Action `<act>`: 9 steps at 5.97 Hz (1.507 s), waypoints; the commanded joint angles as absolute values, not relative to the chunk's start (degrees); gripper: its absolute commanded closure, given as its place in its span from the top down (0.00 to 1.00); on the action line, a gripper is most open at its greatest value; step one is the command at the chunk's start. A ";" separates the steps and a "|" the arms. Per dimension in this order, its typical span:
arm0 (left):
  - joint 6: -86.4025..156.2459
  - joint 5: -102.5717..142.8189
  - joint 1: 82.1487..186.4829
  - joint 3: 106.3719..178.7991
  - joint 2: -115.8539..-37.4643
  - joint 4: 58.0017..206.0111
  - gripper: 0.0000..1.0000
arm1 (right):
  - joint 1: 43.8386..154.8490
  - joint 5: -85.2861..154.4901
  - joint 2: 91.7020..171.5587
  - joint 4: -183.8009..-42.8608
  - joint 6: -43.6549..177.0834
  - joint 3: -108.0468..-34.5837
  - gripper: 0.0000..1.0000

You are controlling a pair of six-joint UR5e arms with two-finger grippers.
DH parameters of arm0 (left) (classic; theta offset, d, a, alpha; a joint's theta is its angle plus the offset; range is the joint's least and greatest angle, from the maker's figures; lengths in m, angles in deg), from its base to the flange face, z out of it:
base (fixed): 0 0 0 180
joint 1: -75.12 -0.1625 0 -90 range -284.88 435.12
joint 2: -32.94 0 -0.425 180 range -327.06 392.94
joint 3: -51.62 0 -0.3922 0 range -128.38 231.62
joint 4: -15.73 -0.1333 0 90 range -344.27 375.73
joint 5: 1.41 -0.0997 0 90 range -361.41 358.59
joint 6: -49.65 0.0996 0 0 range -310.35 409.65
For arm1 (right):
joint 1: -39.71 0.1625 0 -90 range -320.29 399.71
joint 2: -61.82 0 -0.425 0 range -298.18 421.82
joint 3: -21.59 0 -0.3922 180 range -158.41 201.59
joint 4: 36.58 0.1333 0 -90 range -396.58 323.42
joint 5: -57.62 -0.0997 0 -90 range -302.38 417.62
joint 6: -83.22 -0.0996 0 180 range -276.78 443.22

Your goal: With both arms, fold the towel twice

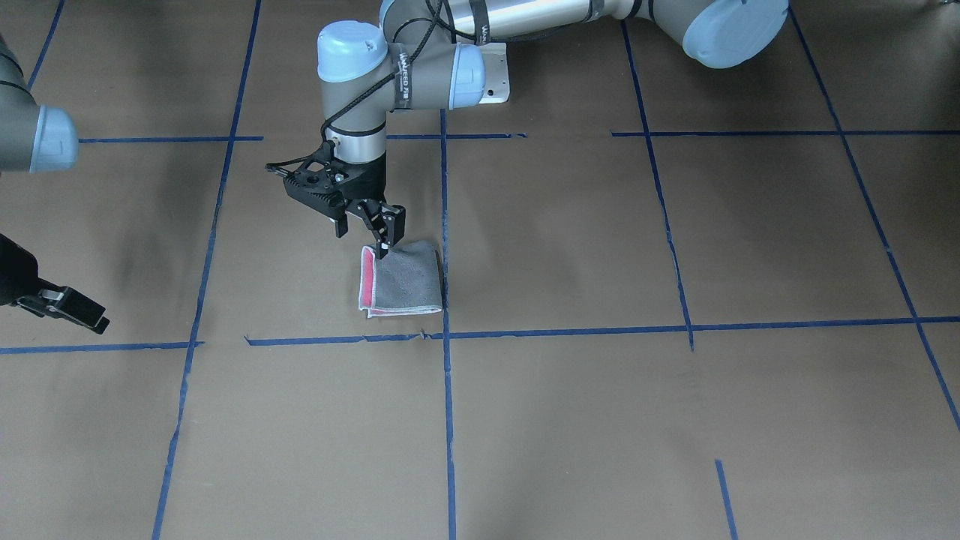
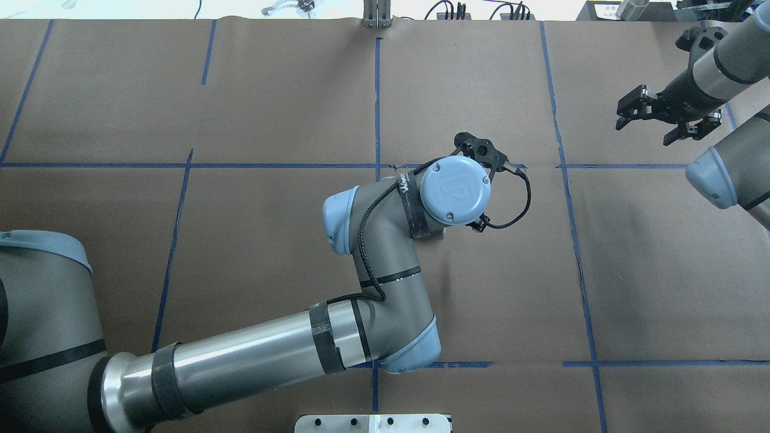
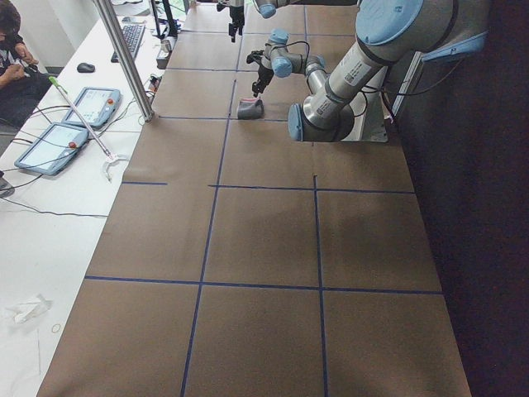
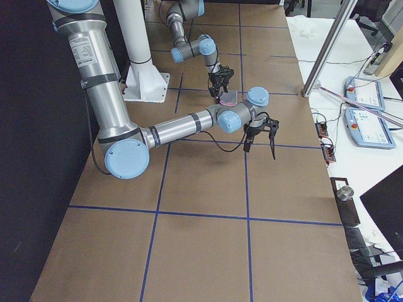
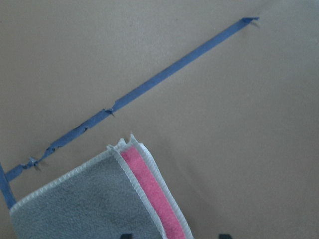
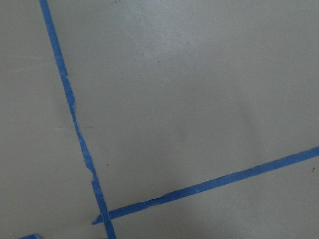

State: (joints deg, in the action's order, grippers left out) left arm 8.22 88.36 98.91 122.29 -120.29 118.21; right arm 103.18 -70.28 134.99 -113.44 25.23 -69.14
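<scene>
The towel (image 1: 403, 281) lies folded on the brown table, grey face up, with a pink strip along one edge. It also shows in the left wrist view (image 5: 84, 204), and the left arm's wrist hides it in the overhead view. My left gripper (image 1: 365, 236) is open and empty. It points down over the towel's far edge, with one fingertip (image 1: 385, 247) at the edge near the pink strip. My right gripper (image 2: 642, 132) is open and empty, held above the table well away from the towel, at the left edge of the front-facing view (image 1: 71, 307).
Blue tape lines (image 1: 446, 330) mark a grid on the brown paper table cover; the towel lies beside one crossing. The white pedestal base (image 4: 146, 85) stands behind the arms. Tablets (image 3: 74, 120) and cables lie on the white side bench.
</scene>
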 commanded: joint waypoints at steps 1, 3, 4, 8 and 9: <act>8.26 98.53 106.45 132.75 -113.37 115.85 1.00 | 103.34 -72.17 133.46 -113.58 26.77 -69.11 1.00; 8.34 107.97 114.98 142.11 -105.00 111.02 1.00 | 106.67 -74.82 133.28 -115.40 34.47 -69.02 1.00; 8.34 114.45 120.16 143.88 -101.22 110.74 1.00 | 110.25 -74.83 133.10 -121.16 44.88 -68.85 1.00; 29.53 138.94 146.36 146.27 -84.86 104.46 1.00 | 123.97 -74.39 132.66 -135.72 76.30 -64.65 1.00; 39.27 138.78 150.31 145.06 -83.27 97.80 1.00 | 125.30 -73.95 132.84 -135.81 78.01 -64.02 1.00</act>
State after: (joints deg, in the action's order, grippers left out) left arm 30.44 137.97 146.09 145.91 -85.21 103.54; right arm 123.53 -74.24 132.72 -135.33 74.80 -65.08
